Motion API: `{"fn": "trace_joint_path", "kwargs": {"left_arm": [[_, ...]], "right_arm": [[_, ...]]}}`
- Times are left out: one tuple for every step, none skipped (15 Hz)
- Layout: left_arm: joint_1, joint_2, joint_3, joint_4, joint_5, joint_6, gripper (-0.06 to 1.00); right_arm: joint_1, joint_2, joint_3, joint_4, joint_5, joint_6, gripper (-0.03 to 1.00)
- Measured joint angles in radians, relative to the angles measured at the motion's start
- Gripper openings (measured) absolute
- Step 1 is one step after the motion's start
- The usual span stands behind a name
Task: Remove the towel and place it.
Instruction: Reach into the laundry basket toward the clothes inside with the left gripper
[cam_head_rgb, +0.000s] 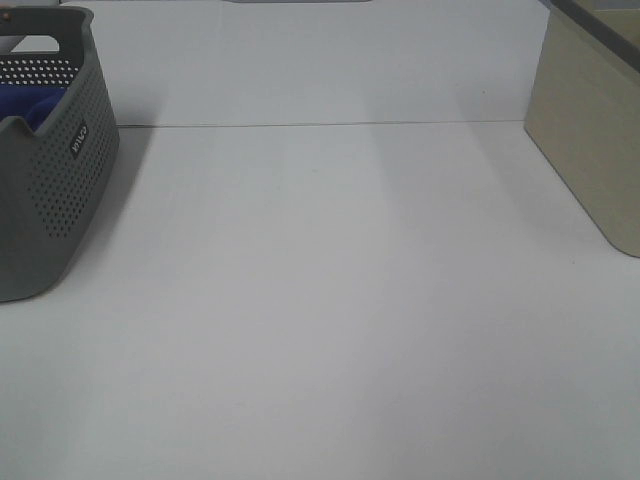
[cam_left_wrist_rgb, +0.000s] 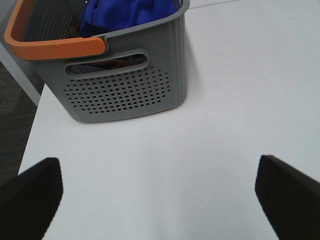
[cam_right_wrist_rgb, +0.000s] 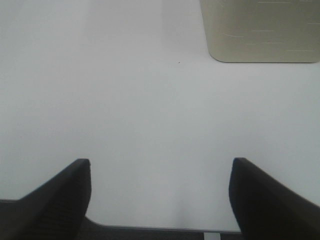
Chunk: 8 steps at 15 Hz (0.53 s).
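Observation:
The royal-blue towel (cam_head_rgb: 32, 104) lies bunched inside the grey perforated basket (cam_head_rgb: 62, 190) at the far left of the white table. In the left wrist view the towel (cam_left_wrist_rgb: 127, 14) fills the far end of the basket (cam_left_wrist_rgb: 120, 92), which has an orange handle (cam_left_wrist_rgb: 55, 47). My left gripper (cam_left_wrist_rgb: 160, 197) is open and empty, over bare table short of the basket. My right gripper (cam_right_wrist_rgb: 160, 192) is open and empty over bare table. Neither gripper shows in the exterior high view.
A beige box (cam_head_rgb: 592, 130) stands at the far right of the table and shows in the right wrist view (cam_right_wrist_rgb: 260, 31). The table's left edge (cam_left_wrist_rgb: 31, 135) runs beside the basket, with dark floor beyond. A seam (cam_head_rgb: 320, 124) crosses the table top.

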Motion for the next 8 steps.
{"fn": "trace_joint_path", "kwargs": {"left_arm": [[0.035,0.000,0.000,-0.004,0.000,0.006,0.99],[0.047,0.000,0.000,-0.010,0.000,0.014,0.99],[0.050,0.000,0.000,-0.019,0.000,0.025,0.99],[0.052,0.000,0.000,-0.024,0.000,0.029,0.99],[0.052,0.000,0.000,-0.025,0.000,0.031,0.99],[0.052,0.000,0.000,-0.027,0.000,0.035,0.99],[0.052,0.000,0.000,-0.030,0.000,0.039,0.99],[0.052,0.000,0.000,-0.031,0.000,0.039,0.99]], "right_arm": [[0.000,0.000,0.000,0.000,0.000,0.000,0.75],[0.000,0.000,0.000,0.000,0.000,0.000,0.75],[0.000,0.000,0.000,0.000,0.000,0.000,0.75],[0.000,0.000,0.000,0.001,0.000,0.000,0.75],[0.000,0.000,0.000,0.002,0.000,0.000,0.75],[0.000,0.000,0.000,0.004,0.000,0.000,0.75],[0.000,0.000,0.000,0.004,0.000,0.000,0.75],[0.000,0.000,0.000,0.004,0.000,0.000,0.75]]}}
